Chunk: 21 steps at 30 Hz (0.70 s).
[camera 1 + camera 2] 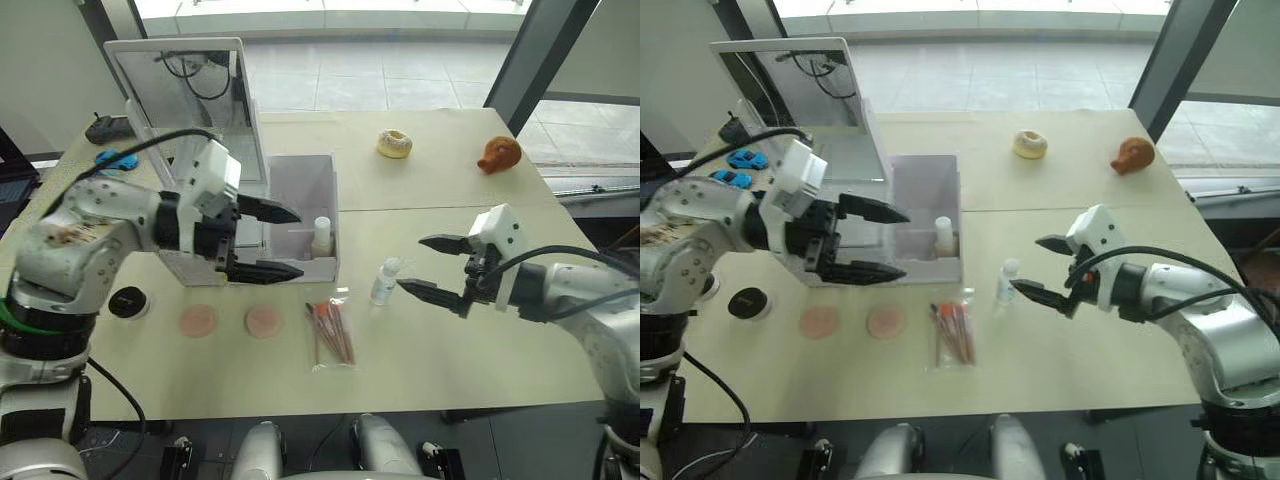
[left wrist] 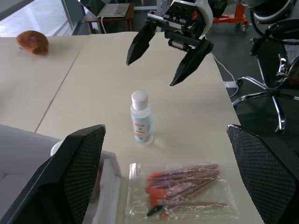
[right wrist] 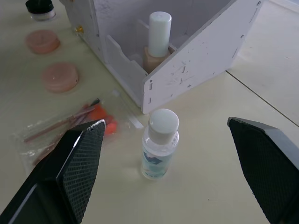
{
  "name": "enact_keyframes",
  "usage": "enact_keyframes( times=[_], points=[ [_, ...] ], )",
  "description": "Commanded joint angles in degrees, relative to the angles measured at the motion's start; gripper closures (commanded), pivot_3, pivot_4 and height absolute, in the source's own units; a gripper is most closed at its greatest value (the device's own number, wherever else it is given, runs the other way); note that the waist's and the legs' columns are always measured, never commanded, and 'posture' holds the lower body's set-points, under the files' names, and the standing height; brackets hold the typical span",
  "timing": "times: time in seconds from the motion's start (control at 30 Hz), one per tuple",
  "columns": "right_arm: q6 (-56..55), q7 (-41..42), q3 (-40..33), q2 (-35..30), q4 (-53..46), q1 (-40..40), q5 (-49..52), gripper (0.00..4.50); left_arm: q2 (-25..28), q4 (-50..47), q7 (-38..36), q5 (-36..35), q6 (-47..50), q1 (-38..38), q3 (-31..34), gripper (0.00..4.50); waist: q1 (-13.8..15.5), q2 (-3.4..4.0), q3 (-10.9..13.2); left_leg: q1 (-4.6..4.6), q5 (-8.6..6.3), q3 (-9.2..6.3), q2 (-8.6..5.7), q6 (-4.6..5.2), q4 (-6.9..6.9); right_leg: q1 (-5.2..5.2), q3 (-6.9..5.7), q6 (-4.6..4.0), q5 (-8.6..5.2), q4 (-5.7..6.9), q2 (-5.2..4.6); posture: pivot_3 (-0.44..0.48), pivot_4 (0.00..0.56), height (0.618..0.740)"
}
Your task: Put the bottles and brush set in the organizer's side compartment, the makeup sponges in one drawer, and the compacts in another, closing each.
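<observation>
Clear bottle [image 1: 385, 281] standing upright on the bench [image 1: 480, 350], just off the white organizer's [image 1: 300, 215] front corner, and the right end effector [image 1: 432, 267] is level with it, fingers spread wide, nothing between them. From the right wrist camera the bottle sits dead centre between those fingers, white cap up, blue label showing. That same camera looks into the organizer's side compartment, where a beige bottle with a white cap [image 3: 158, 39] stands upright behind a divider; from the head it's just a small shape at the wall. The bagged brush set [image 1: 331, 334] lies flat on the bench near the clear bottle, in front of the organizer. Two pink round makeup sponges lie side by side to its left, a black-lidded jar [image 1: 127, 301] further out. Left end effector [image 1: 263, 241] hangs by the organizer's front, released, gripping nothing. The left wrist camera catches the right end effector head-on beyond the bottle.
</observation>
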Motion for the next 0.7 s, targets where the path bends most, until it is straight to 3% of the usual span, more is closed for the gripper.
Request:
enact_keyframes(
  times=[0.03,0.13,0.23,0.63,0.7],
  points=[
    [-1.64,-2.45,0.20,1.08,1.36,-0.76,-1.52,0.05,0.17,-2.04,1.25,0.16,1.06,-0.37,1.19,0.00,0.15,0.00,0.00,0.04,0.00,-0.04,0.00,0.00,0.01,-0.02,-0.03,0.00,0.00,0.00,0.00,0.000,0.150,0.740],
    [-2.83,-2.84,2.20,2.15,3.48,-1.14,-2.88,0.62,0.70,-2.65,1.56,1.51,0.54,0.66,0.54,0.00,0.19,-0.01,0.00,0.03,0.00,-0.08,-0.01,0.00,0.05,0.01,-0.05,0.00,0.00,-0.03,0.00,0.000,0.150,0.740],
    [-5.35,-2.63,5.06,3.19,5.39,-1.48,-5.19,1.55,0.29,-3.32,2.60,1.14,1.17,1.31,1.42,0.00,0.18,-0.01,0.00,0.03,0.00,-0.08,-0.01,0.00,0.06,0.00,-0.05,0.00,0.00,-0.03,0.00,0.000,0.150,0.740],
    [-6.95,-1.89,7.77,5.44,9.14,-3.94,-6.97,1.55,0.60,-5.28,5.17,1.11,1.55,3.98,2.79,0.00,0.19,-0.01,0.00,0.02,0.00,-0.11,-0.01,0.00,0.06,0.00,-0.06,-0.01,0.00,-0.03,0.01,0.000,0.150,0.740],
    [-6.40,-1.67,7.59,6.17,9.10,-4.26,-5.93,1.93,0.83,-5.50,5.39,1.22,1.64,4.29,2.93,0.00,0.19,-0.01,0.00,0.02,0.00,-0.11,-0.01,0.00,0.06,0.01,-0.06,-0.01,0.00,-0.04,0.01,0.000,0.150,0.740]
  ],
)
